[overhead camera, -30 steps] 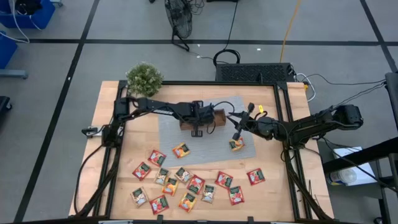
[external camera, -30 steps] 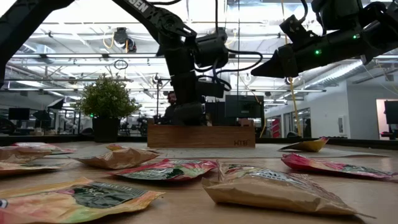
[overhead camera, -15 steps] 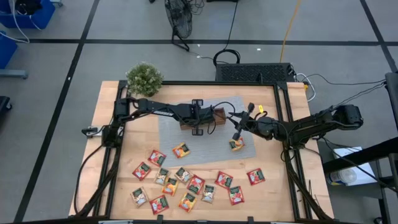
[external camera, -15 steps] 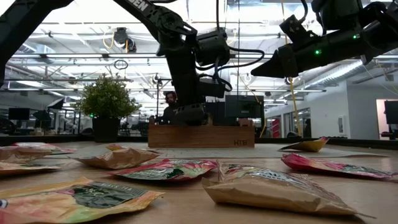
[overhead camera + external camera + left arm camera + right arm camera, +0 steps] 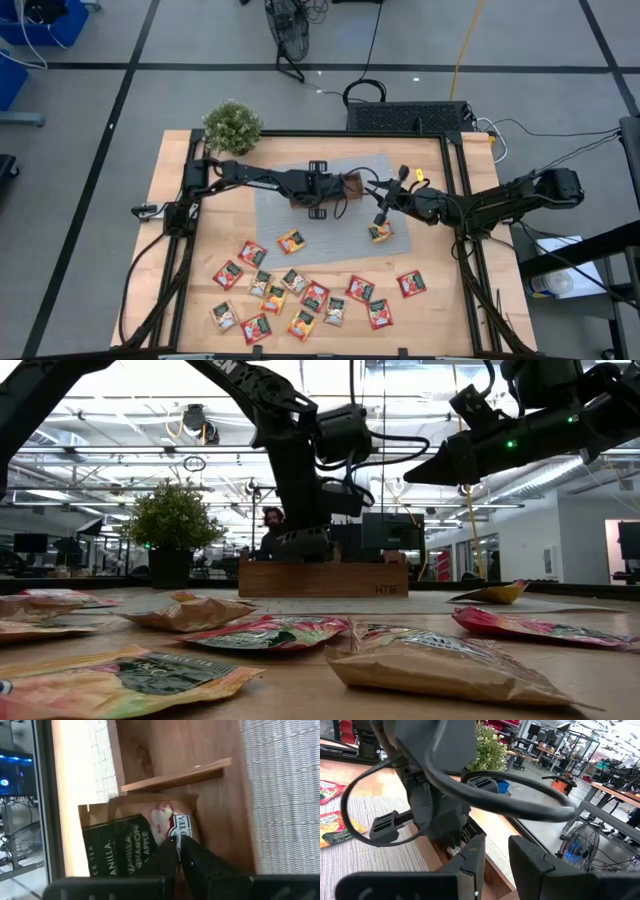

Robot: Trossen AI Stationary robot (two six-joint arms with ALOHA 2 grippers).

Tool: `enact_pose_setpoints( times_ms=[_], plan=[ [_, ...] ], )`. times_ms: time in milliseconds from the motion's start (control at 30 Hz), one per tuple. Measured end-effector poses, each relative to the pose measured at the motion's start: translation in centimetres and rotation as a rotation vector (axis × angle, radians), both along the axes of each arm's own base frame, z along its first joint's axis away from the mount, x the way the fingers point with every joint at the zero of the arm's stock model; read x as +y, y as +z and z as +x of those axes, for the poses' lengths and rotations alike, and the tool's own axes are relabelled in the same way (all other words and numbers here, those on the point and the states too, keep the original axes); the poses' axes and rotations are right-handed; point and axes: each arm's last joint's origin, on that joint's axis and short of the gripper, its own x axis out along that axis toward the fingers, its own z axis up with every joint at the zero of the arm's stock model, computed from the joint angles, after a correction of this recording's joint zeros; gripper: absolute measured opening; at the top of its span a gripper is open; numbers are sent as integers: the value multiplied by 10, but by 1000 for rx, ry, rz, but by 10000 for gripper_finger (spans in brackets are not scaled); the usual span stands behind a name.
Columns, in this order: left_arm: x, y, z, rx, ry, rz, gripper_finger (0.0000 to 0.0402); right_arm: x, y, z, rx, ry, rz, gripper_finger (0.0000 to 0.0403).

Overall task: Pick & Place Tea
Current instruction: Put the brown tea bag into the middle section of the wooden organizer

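A wooden tray (image 5: 335, 188) sits on a mat (image 5: 270, 210) at the table's (image 5: 165, 165) middle. Tea packets (image 5: 300, 295) lie scattered in front of it. A plant (image 5: 232, 125) stands at the back left corner.

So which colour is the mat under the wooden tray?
Grey mat, ribbed weave, clearest in the high view.

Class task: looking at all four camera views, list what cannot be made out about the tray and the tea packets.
- High view: tray contents, covered by the left gripper.
- Low view: tray interior, behind its front wall.
- Left wrist view: packet partly under a dark packet; the other compartments are cut off.
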Motion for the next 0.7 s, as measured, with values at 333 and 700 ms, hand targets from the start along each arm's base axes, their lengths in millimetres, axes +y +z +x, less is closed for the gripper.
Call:
enact_pose_setpoints(
  times_ms=[333, 700],
  plan=[
    [-16, 2, 2, 25, -71, 28, 35, 0, 0, 0, -1, 0, 2, 73],
    [-47, 74, -19, -201, -106, -110, 35, 0, -2, 0, 16, 0, 3, 73]
  ],
)
